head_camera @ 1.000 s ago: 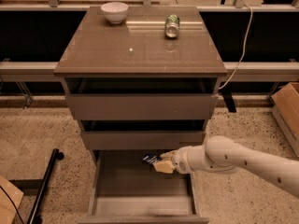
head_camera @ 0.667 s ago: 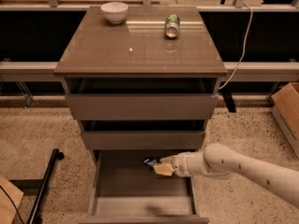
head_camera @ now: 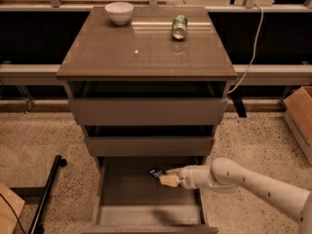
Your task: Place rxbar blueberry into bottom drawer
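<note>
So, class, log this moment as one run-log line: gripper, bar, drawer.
gripper: over open bottom drawer | jaws: shut on rxbar blueberry | status: held above drawer floor, not yet released

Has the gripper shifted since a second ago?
Yes. The gripper, gripping the rxbar blueberry, has sunk slightly away from the middle drawer front into the open bottom drawer.

The arm (head_camera: pixel 253 183) reaches in from the right of the bottom drawer (head_camera: pixel 129 201), forearm nearly level. The gripper (head_camera: pixel 163 176) hangs over the drawer's rear half, pinching the rxbar blueberry (head_camera: pixel 155 172).
</note>
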`<state>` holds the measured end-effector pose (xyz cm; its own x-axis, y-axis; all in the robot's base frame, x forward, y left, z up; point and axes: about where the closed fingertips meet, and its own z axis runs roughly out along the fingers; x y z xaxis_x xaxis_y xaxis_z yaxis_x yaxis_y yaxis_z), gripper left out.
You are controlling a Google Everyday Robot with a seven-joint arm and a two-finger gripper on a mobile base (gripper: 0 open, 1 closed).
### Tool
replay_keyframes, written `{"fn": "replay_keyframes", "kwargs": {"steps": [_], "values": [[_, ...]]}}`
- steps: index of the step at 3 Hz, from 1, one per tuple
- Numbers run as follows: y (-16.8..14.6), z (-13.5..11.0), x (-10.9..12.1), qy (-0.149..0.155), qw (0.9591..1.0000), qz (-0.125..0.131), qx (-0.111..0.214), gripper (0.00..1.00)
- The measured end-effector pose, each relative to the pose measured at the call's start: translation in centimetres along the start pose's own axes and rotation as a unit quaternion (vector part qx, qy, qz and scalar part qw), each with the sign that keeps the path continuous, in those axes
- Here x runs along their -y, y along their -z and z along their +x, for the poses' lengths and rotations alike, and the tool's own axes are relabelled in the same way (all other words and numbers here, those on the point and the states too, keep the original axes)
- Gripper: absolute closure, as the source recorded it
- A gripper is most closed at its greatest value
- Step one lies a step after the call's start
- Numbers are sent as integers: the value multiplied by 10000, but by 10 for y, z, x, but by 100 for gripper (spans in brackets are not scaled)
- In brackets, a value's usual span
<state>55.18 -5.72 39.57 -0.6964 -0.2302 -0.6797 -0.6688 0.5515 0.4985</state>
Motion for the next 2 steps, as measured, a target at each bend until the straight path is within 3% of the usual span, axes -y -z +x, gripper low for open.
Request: {"fn": "replay_keyframes", "kwargs": {"steps": [1, 2], "values": [[-6, 1, 3, -66, 10000, 3, -37, 100], [-28, 28, 14, -393, 9991, -117, 85, 100]]}}
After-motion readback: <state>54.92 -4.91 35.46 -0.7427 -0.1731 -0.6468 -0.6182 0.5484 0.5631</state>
